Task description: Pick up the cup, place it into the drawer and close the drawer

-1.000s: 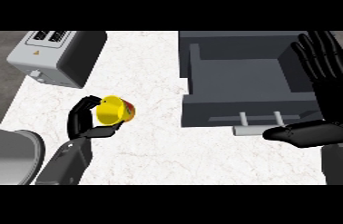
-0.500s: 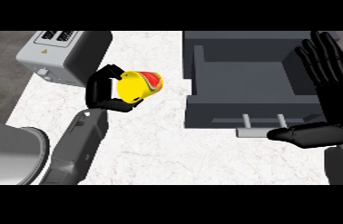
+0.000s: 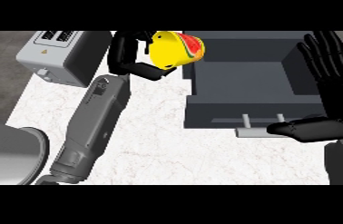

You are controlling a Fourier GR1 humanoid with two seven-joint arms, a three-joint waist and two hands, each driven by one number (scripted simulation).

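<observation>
Cup (image 3: 175, 48), yellow with a red and green patch, is held above the counter (image 3: 154, 141) just beside the drawer's left wall. Left to right: grey toaster (image 3: 64, 55) at the counter's far left; left robot hand (image 3: 130, 53) with fingers curled round the cup; open grey drawer (image 3: 241, 89), handle facing the robot; right robot hand (image 3: 321, 73) at the right edge, fingers straight and up, thumb near the handle.
</observation>
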